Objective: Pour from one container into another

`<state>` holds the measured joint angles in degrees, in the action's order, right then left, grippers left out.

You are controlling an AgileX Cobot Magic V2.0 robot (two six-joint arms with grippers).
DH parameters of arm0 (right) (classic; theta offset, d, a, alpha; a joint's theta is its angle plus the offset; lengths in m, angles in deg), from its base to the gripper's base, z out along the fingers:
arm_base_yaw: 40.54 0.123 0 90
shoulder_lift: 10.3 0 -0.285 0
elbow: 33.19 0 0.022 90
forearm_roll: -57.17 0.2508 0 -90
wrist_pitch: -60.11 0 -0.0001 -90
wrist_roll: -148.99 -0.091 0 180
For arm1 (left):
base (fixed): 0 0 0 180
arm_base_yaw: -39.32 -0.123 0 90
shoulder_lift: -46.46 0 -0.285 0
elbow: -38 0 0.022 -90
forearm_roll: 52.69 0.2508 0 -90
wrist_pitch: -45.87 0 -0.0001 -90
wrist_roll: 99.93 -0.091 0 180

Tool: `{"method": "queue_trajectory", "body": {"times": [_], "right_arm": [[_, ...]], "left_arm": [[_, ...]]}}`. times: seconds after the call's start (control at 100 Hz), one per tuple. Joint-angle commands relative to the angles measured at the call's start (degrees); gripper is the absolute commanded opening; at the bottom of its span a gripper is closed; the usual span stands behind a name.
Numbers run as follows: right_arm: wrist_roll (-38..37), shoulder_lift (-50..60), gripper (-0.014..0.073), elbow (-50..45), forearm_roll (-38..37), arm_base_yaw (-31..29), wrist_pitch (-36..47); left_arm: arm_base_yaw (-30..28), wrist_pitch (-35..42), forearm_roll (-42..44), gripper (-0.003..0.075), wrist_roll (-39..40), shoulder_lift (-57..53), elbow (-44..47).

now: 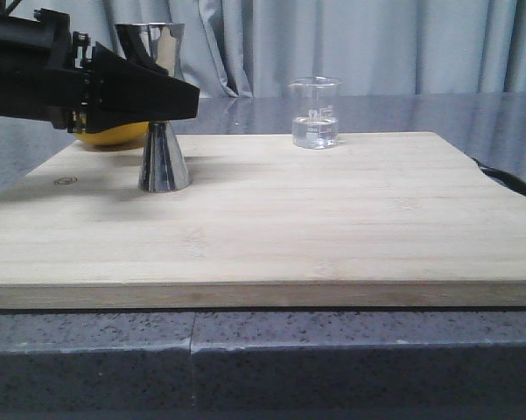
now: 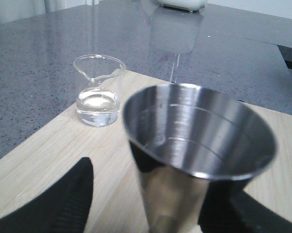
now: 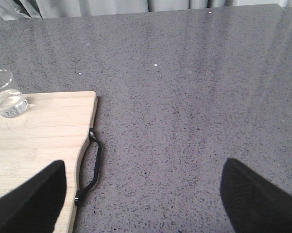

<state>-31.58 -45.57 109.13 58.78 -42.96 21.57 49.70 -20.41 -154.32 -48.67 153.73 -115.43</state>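
The steel hourglass jigger (image 1: 164, 162) stands upright at the back left of the wooden board (image 1: 333, 219). My left gripper (image 1: 179, 96) reaches in from the left at its waist, hiding the waist in the front view. In the left wrist view the jigger (image 2: 199, 131) sits between the open fingers of the left gripper (image 2: 158, 194), with a clear gap on one side. The clear glass beaker (image 1: 315, 114) (image 2: 98, 90), holding a little clear liquid, stands at the back middle of the board. My right gripper (image 3: 145, 167) is open over the grey counter, off the board's right edge, with the beaker (image 3: 7, 97) far from it.
A yellow lemon (image 1: 114, 136) lies behind the jigger, mostly hidden by the left arm. The board has a black handle (image 3: 93, 170) at its right edge. Grey speckled counter (image 3: 194, 97) surrounds the board, and curtains hang behind.
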Motion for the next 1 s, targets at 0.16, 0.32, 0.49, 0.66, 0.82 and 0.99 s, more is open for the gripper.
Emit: {"method": "queue_trajectory", "body": {"times": [0.16, 0.32, 0.49, 0.66, 0.82, 0.99], "right_arm": [[0.56, -0.78, 0.0585, 2.01, 0.02, -0.08, 5.01], [0.56, -0.78, 0.0585, 2.01, 0.02, -0.08, 5.19], [0.56, -0.78, 0.0585, 2.01, 0.02, -0.08, 5.29], [0.56, -0.78, 0.0585, 2.01, 0.02, -0.08, 5.29], [3.28, -0.78, 0.0585, 2.01, 1.29, -0.08, 5.42], [14.02, -1.27, 0.0585, 2.01, 11.32, -0.08, 5.3]], "left_arm": [[0.76, -6.37, -4.35, 0.0227, 0.66, -2.09, -1.51], [1.54, -6.37, -4.35, 0.0218, 0.66, -2.34, -1.64], [2.19, -6.37, -4.35, 0.0218, 0.66, -4.06, -1.64], [2.19, -6.37, -4.35, 0.0218, 0.66, -6.6, -1.64], [2.19, -6.37, -4.35, 0.0218, 0.66, -8.65, -1.64], [2.19, -6.37, -4.35, 0.0218, 0.66, -9.31, -1.64]]}}
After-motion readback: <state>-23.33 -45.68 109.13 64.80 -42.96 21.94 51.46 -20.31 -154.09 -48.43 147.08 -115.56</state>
